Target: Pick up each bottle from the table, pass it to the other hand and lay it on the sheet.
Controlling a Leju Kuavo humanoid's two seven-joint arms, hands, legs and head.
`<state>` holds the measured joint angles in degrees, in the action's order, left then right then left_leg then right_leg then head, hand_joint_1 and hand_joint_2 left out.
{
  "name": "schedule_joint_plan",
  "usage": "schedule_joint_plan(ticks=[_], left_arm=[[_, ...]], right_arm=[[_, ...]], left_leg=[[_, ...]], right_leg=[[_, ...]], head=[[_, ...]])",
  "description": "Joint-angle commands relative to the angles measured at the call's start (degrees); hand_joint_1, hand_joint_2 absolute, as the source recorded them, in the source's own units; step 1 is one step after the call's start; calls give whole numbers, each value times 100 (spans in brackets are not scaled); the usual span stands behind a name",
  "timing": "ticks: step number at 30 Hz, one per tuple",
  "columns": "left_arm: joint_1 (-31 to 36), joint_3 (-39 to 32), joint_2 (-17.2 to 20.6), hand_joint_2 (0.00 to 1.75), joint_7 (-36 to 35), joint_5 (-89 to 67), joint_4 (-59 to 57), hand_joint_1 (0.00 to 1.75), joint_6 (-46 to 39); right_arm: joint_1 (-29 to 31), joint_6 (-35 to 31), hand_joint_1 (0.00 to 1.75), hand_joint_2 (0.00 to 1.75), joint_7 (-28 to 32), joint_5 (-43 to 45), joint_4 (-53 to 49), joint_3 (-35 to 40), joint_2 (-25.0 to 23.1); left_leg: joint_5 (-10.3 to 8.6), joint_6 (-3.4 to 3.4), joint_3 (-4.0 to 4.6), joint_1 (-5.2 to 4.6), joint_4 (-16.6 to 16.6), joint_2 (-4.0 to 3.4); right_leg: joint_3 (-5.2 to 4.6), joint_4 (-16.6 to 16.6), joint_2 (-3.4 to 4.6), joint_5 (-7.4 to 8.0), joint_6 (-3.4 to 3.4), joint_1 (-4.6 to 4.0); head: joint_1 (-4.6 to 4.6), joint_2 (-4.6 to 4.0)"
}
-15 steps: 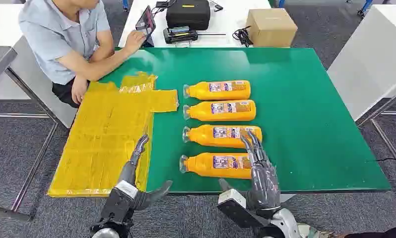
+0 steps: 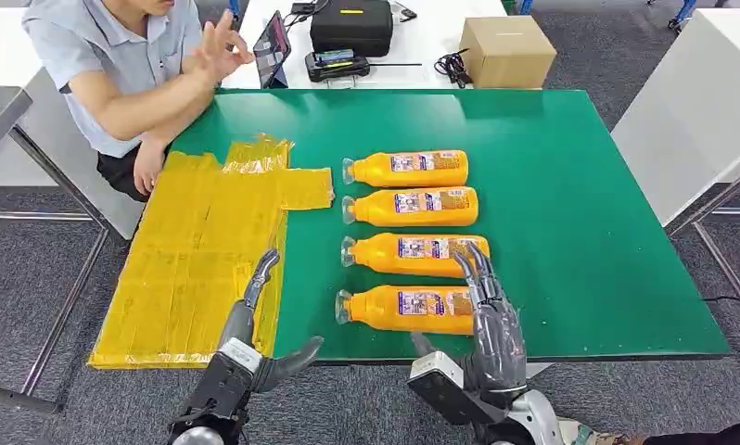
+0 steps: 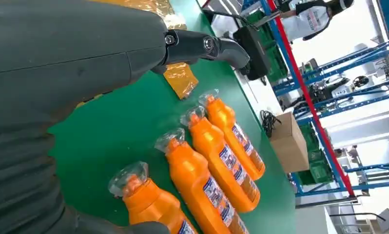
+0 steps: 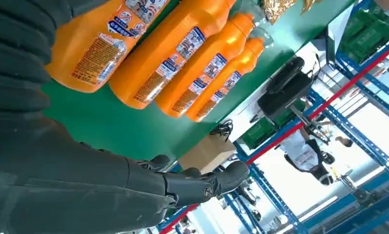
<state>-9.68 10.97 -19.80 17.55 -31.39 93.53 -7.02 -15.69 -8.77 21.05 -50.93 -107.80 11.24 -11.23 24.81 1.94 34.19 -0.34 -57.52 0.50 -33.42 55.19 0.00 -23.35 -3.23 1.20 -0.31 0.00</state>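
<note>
Several orange bottles lie side by side in a row on the green table (image 2: 570, 185), caps toward the yellow sheet (image 2: 195, 255). The nearest bottle (image 2: 403, 309) lies by the front edge, and the one behind it (image 2: 413, 251) is close alongside. My right hand (image 2: 491, 334) hovers open over the label end of the nearest bottle, fingers straight, holding nothing. My left hand (image 2: 255, 334) stands open at the sheet's near right edge, thumb out. The left wrist view shows the capped ends of the bottles (image 3: 202, 180); the right wrist view shows their labels (image 4: 163, 53).
A person sits at the far left corner with one hand raised (image 2: 218, 42) and the other hand by the sheet. Behind the green table, a white table carries a black case (image 2: 350, 23), a tablet (image 2: 272, 42) and a cardboard box (image 2: 507, 51). A white tabletop (image 2: 700, 111) stands at the right.
The person's hand has lifted off the tablet into the air. My right hand has barely moved. My left hand has barely moved.
</note>
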Motion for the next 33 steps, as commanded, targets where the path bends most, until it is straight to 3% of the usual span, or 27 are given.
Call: schedule_joint_plan(ticks=[1, 4, 10, 13, 19, 33], left_arm=[[-2, 174, -20, 175, -75, 149, -70, 0, 101], [29, 173, -20, 175, -103, 193, -113, 0, 160], [83, 162, -20, 175, -57, 205, -162, 0, 218], [122, 172, -20, 175, -17, 200, -185, 0, 309], [213, 288, -20, 175, -1, 175, -293, 0, 376], [394, 495, -11, 175, 7, 170, -484, 0, 504]], right_arm=[[116, -50, 0, 175, -348, -617, 466, -408, -4], [171, -306, 0, 175, -676, -1716, 647, -342, 209], [345, -19, 0, 175, -1041, -2254, 950, -167, 635], [470, 336, 0, 175, -1079, -1863, 1133, -128, 856], [780, 512, 0, 175, -1274, -1973, 1480, 44, 1198], [1345, 926, 0, 175, -1370, -1707, 2287, 194, 1424]], left_leg=[[13, -12, -27, 11, -1, -2], [15, -14, -33, 14, 1, -6], [15, -13, -38, 15, 4, -10], [7, -9, -23, 10, 4, -4], [9, -9, -25, 8, 1, -7], [6, -9, -25, 6, 3, -6]], right_leg=[[31, -6, -2, -10, 16, -12], [37, -8, 1, -10, 18, -15], [44, -16, 5, -7, 17, -16], [29, -12, 1, -3, 11, -11], [30, -10, 3, -3, 12, -10], [28, -11, 2, 0, 10, -8]], head=[[0, 0], [0, 0], [0, 0], [0, 0], [0, 0], [-2, 0]])
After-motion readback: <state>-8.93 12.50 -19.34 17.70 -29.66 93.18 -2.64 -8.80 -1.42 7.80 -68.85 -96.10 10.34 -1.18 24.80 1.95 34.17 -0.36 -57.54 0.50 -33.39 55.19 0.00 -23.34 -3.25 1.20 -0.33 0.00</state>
